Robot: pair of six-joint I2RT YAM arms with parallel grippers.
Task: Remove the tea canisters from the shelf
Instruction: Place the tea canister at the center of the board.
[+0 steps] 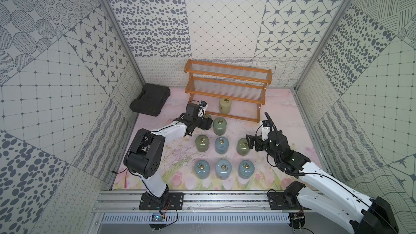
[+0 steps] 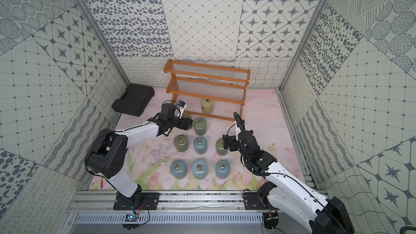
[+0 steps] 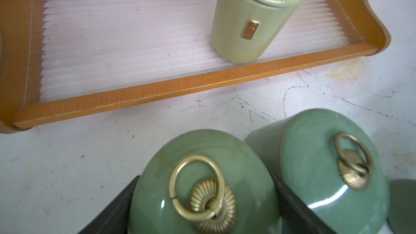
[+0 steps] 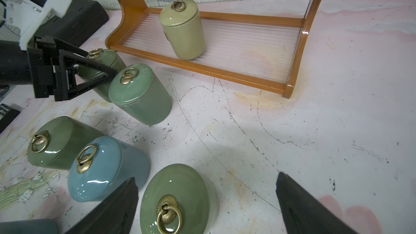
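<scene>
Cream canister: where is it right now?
The cream canister stands upright on the lowest tier of the shelf, left of its middle in both top views, just behind a green canister on the table.

glossy ceramic canisters (image 4: 139, 95) with brass rings (image 4: 128, 76); wooden shelf (image 4: 198, 67) with clear ribbed panels (image 4: 247, 46).

In both top views the shelf (image 1: 225, 97) walls off the upper centre, a black case (image 1: 150, 99) to its left. The cream jar (image 1: 225, 106) on the lowest tier is open to the front, but jars (image 1: 222, 145) crowd the centre and the left gripper (image 1: 206, 120), clamped on a green jar (image 3: 198, 149), blocks the lower-left approach. Bare mat (image 1: 286, 113) lies open at centre right of the frame.
</scene>
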